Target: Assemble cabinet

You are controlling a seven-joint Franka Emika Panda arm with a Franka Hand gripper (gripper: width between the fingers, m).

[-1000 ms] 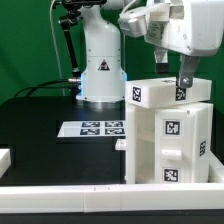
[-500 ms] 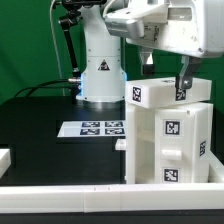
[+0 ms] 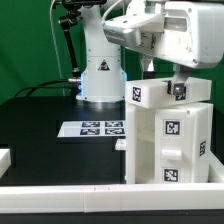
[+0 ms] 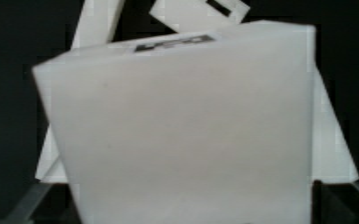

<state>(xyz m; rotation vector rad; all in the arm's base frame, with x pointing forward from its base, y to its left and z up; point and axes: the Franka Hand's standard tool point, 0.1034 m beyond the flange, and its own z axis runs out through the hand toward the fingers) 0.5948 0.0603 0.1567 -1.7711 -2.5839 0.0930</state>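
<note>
Where the black worktop [image 3: 40, 120] spreads before a green wall, the marker board [image 3: 93, 129] lies flat; rightward stands the cabinet [image 3: 168, 135], a tall white tagged box, the tool [image 3: 163, 78] above, grip unclear.

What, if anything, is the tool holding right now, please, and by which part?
It cannot be told: the tool sits at the top of the cabinet, with the white top block between its fingers, but whether they grip it is unclear.
</note>
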